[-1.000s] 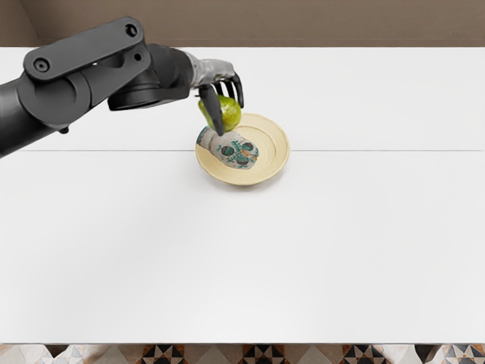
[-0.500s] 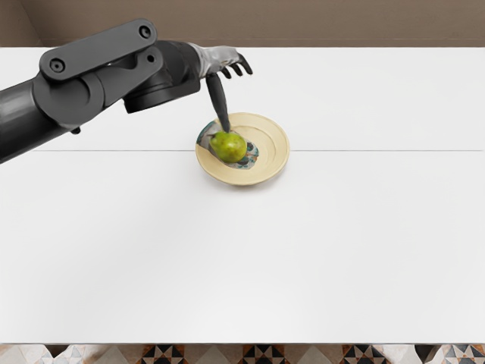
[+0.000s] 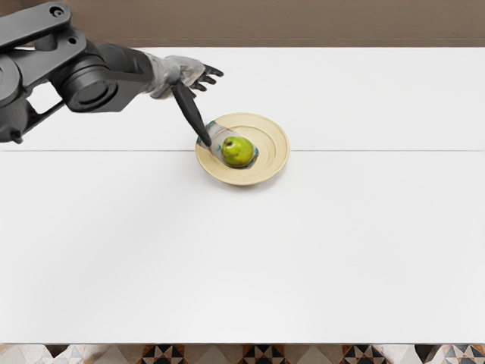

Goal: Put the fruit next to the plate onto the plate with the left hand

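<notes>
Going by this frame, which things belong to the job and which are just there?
Job: left hand, open; plate; pear, lying on the plate.
Just there: white table; patterned floor.

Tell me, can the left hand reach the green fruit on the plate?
Probably yes: the left hand hangs open by the plate, and nothing covers the green fruit lying in its middle.
</notes>
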You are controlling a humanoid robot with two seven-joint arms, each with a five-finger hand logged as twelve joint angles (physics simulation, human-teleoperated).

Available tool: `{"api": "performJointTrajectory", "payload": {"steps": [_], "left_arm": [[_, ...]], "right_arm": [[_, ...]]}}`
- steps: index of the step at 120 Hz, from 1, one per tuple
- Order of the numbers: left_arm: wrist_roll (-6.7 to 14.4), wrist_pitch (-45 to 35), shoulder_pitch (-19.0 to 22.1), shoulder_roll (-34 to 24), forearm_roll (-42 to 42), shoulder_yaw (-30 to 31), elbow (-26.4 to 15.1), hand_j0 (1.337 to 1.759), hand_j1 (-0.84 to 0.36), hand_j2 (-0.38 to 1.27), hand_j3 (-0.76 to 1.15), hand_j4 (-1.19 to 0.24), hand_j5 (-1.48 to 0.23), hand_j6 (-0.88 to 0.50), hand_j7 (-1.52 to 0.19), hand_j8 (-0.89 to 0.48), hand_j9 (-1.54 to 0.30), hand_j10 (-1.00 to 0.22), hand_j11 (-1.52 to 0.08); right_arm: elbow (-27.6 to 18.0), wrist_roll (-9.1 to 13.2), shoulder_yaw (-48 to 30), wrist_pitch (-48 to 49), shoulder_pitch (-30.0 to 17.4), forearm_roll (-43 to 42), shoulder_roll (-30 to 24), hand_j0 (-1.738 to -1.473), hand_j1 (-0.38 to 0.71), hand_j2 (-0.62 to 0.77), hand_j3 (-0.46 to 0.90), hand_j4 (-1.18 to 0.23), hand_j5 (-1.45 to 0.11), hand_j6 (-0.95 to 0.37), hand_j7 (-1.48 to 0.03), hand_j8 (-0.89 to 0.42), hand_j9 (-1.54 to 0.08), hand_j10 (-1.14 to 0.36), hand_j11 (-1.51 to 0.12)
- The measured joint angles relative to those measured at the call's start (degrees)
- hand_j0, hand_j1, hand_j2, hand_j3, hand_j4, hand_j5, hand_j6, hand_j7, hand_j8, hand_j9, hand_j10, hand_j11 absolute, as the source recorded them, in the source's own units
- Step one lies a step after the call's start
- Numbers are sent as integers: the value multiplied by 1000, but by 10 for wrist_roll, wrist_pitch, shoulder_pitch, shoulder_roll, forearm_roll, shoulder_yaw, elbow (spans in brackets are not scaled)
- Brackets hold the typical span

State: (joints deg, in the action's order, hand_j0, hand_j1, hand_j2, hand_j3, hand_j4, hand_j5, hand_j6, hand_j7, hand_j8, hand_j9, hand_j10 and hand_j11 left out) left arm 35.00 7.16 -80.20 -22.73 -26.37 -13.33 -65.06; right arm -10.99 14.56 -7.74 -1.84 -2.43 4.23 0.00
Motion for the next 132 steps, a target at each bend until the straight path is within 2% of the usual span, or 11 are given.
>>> {"api": "performJointTrajectory", "payload": {"steps": [18, 29, 43, 53, 61, 66, 80, 91, 103, 132], "left_arm": [[0, 2, 22, -57, 153, -4, -57, 1658, 337, 6, 0, -11, -17, -9, -17, -9, -16, -11, -16], [0, 4, 32, -117, 233, -8, -97, 1658, 341, 4, 0, -8, -12, -7, -11, -7, -11, -8, -11], [0, 8, 72, -200, 352, -24, -156, 1658, 344, 2, 0, -4, -7, -3, -6, -3, -6, -4, -6], [0, 24, 88, -221, 420, -31, -179, 1658, 346, 1, 0, -3, -4, -2, -4, -2, -4, -3, -4], [0, 35, 108, -274, 481, -34, -196, 1658, 346, 0, 0, -2, -3, -1, -3, -1, -3, -2, -3], [0, 55, 132, -305, 522, -35, -202, 1658, 347, 0, 0, -1, -2, 0, -2, 0, -2, -1, -2], [0, 121, 159, -354, 594, -36, -212, 1658, 347, -1, 0, 1, -1, 2, -1, 2, -1, 1, -1], [0, 185, 196, -406, 632, -36, -214, 1658, 347, -1, 0, 3, 0, 4, -1, 3, -1, 2, -1], [0, 240, 211, -447, 657, -35, -215, 1658, 347, -2, 0, 4, 0, 5, 0, 5, 0, 3, 0], [0, 275, 217, -460, 679, -34, -214, 1658, 347, -2, 0, 7, 1, 8, 0, 7, 0, 5, 0]], "right_arm": [[0, 0, 0, 0, 0, 0, 0, -1658, -310, -7, 0, -33, -43, -33, -43, -33, -43, -33, -43], [0, 0, 0, 0, 1, 0, 0, -1658, -310, -7, 0, -33, -43, -33, -43, -33, -43, -33, -43], [-2, 0, 0, 0, 1, 0, 0, -1658, -310, -7, 0, -33, -43, -33, -43, -33, -43, -33, -43], [-2, 0, 0, 0, 1, -1, 0, -1658, -310, -7, 0, -33, -43, -33, -43, -33, -43, -33, -43], [-2, 0, 0, 0, 1, -1, 0, -1658, -310, -7, 0, -33, -43, -33, -43, -33, -43, -33, -43], [-2, 0, 0, 0, 1, -1, 0, -1658, -310, -7, 0, -33, -43, -33, -43, -33, -43, -33, -43], [-3, 0, 0, 0, 1, -1, 0, -1658, -310, -7, 0, -33, -43, -33, -43, -33, -43, -33, -43], [-3, 0, 0, 0, 1, -1, 0, -1658, -310, -7, 0, -33, -43, -33, -43, -33, -43, -33, -43], [-3, 0, 0, 0, 1, -1, 0, -1658, -310, -7, 0, -33, -43, -33, -43, -33, -43, -33, -43], [-3, 0, 0, 0, 1, -1, 0, -1658, -310, -7, 0, -33, -43, -33, -43, -33, -43, -33, -43]]}}
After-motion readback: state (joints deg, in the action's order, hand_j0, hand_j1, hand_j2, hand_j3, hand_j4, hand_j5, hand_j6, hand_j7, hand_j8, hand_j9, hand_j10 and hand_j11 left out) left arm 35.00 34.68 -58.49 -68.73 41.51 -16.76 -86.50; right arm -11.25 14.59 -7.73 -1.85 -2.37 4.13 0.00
